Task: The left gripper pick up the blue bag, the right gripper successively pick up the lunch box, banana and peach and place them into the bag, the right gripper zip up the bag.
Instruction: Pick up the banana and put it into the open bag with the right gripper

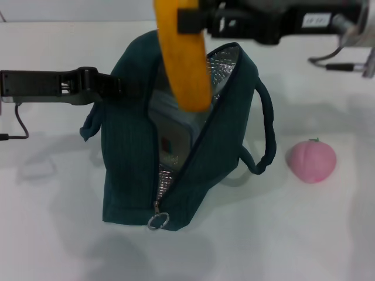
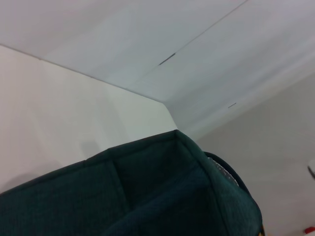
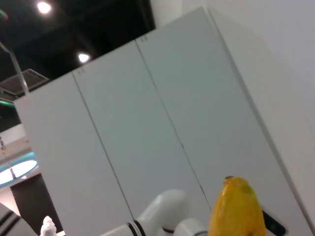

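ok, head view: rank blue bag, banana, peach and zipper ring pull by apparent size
1. blue bag, clearly largest.
2. banana, held high by the right end effector, nearer the camera, so its apparent size is likely exaggerated.
3. peach.
4. zipper ring pull, smallest.

White table (image 1: 53, 234) spreads across the whole scene, a black cable (image 1: 20, 126) trailing at nine o'clock. Tall white cabinet doors (image 3: 147, 147) behind, ceiling lights (image 3: 44, 7) glowing at eleven o'clock.
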Robot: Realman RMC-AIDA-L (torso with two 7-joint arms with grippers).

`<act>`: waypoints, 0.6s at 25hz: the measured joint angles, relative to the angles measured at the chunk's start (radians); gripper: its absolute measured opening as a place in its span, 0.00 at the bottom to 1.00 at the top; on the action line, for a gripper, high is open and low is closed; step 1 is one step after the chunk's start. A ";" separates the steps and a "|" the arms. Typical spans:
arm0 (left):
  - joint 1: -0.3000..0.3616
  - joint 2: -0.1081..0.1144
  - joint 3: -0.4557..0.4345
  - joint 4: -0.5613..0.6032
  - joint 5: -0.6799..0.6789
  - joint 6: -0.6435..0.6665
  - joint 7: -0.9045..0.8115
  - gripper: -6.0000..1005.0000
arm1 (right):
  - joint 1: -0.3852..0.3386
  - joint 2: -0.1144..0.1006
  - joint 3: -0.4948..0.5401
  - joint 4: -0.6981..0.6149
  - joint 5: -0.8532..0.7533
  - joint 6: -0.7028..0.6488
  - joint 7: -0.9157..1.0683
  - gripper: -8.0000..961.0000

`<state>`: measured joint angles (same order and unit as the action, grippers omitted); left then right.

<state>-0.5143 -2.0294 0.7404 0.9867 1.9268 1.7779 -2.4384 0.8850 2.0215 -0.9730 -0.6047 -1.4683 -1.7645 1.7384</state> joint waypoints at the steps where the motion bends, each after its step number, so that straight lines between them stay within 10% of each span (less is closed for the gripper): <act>1: 0.001 0.000 -0.001 0.001 0.000 0.000 0.000 0.04 | -0.001 0.001 -0.014 0.015 0.005 0.011 -0.015 0.48; 15: 0.001 0.000 -0.003 -0.003 0.000 -0.006 -0.001 0.04 | -0.034 0.006 -0.127 0.155 0.089 0.058 -0.089 0.48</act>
<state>-0.5130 -2.0290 0.7378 0.9839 1.9265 1.7718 -2.4390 0.8507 2.0276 -1.1004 -0.4501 -1.3792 -1.7065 1.6491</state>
